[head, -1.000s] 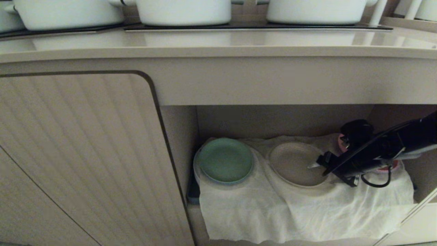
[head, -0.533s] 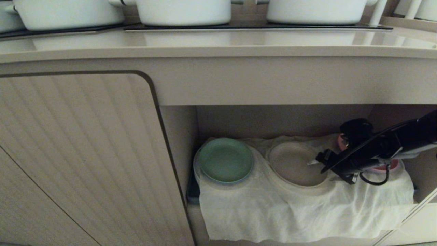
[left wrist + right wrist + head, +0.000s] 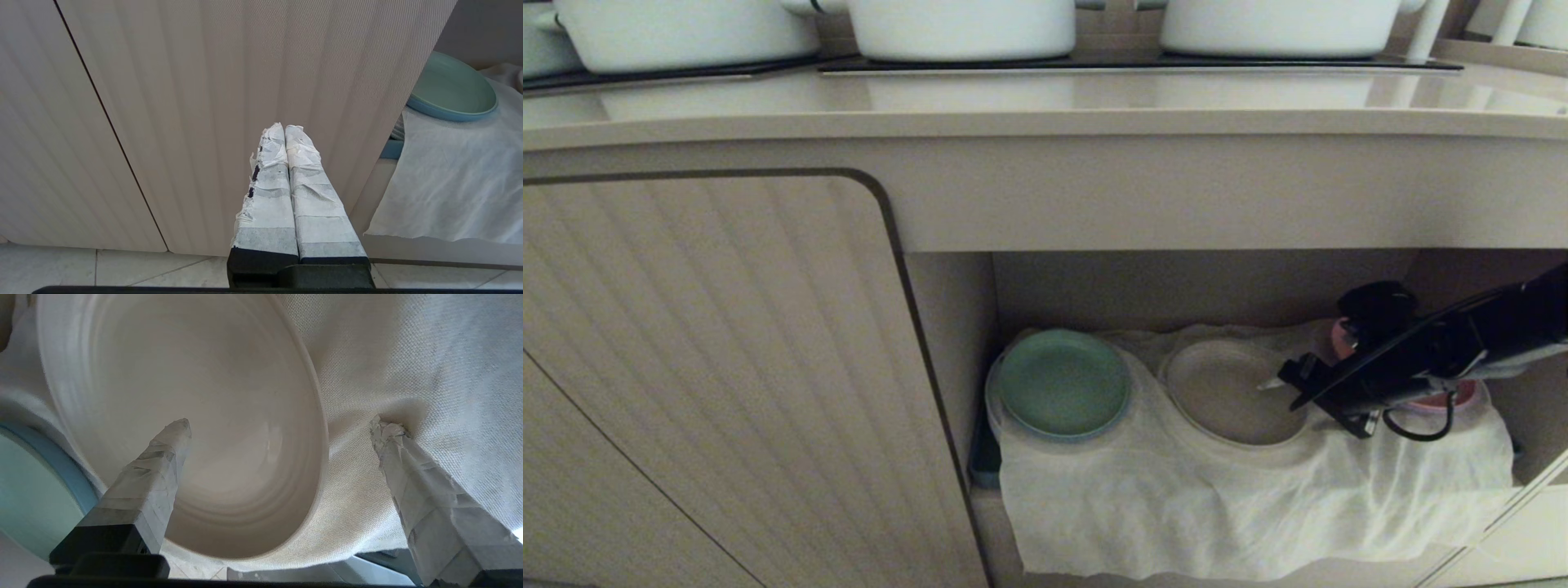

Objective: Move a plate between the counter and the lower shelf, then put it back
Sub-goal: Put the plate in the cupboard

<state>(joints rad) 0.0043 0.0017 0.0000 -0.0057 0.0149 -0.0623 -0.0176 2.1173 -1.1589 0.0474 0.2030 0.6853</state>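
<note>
The cream plate lies flat on a mound of the white cloth that covers the lower shelf, under the counter. My right gripper reaches in from the right and is open. In the right wrist view the gripper straddles the rim of the plate. One taped finger hangs over the plate's inside, and the other fingertip presses into the cloth outside the rim. My left gripper is shut and empty, parked low in front of the ribbed cabinet door.
A green plate sits on the cloth left of the cream one. A pink plate is mostly hidden behind my right arm. Large white pots stand on the black hob panels. The shelf's side walls lie close on both sides.
My right gripper has edged up very slightly at the plate's right rim. The plate and the cloth lie as before.
</note>
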